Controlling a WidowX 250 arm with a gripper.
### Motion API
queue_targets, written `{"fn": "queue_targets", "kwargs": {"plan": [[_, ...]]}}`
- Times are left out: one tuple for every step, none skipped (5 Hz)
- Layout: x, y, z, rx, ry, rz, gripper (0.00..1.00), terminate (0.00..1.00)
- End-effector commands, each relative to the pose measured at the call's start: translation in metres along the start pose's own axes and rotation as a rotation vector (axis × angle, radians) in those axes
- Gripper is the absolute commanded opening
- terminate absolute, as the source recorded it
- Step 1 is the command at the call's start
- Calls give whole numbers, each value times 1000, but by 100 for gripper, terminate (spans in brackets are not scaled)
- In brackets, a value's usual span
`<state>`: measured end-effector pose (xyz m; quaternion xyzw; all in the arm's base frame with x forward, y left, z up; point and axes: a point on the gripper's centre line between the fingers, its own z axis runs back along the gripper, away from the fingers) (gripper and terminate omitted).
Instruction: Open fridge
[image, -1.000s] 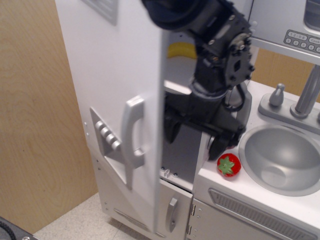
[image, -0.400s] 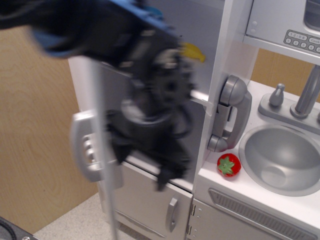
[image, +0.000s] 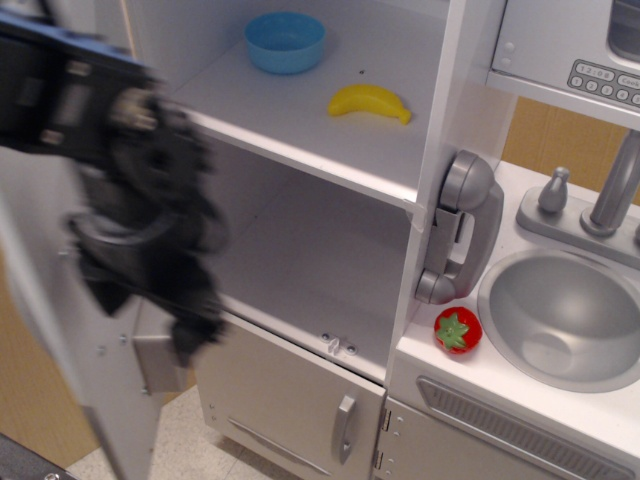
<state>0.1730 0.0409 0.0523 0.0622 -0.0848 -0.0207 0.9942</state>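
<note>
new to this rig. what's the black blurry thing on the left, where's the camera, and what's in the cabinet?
The black blur is the robot arm with its gripper at the lower end; it is motion-smeared, so I cannot tell whether the fingers are open or shut, or whether they hold anything. There is one view, from a camera outside the arm, looking down at a white toy kitchen. The cabinet is the fridge, with its large door swung wide to the left beside the arm. On the upper shelf sit a blue bowl and a yellow banana, apart from each other; the lower compartment looks bare. To the right: a grey toy phone, a red strawberry on the counter, and a silver sink.
</note>
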Motion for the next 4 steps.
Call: {"fn": "queue_targets", "kwargs": {"plan": [[44, 70, -12, 98, -60, 109, 100, 0], [83, 94, -22, 123, -92, 205, 100, 0], [101, 117, -27, 145, -144, 275, 100, 0], [95, 116, -34, 167, -143, 284, 100, 100]]}}
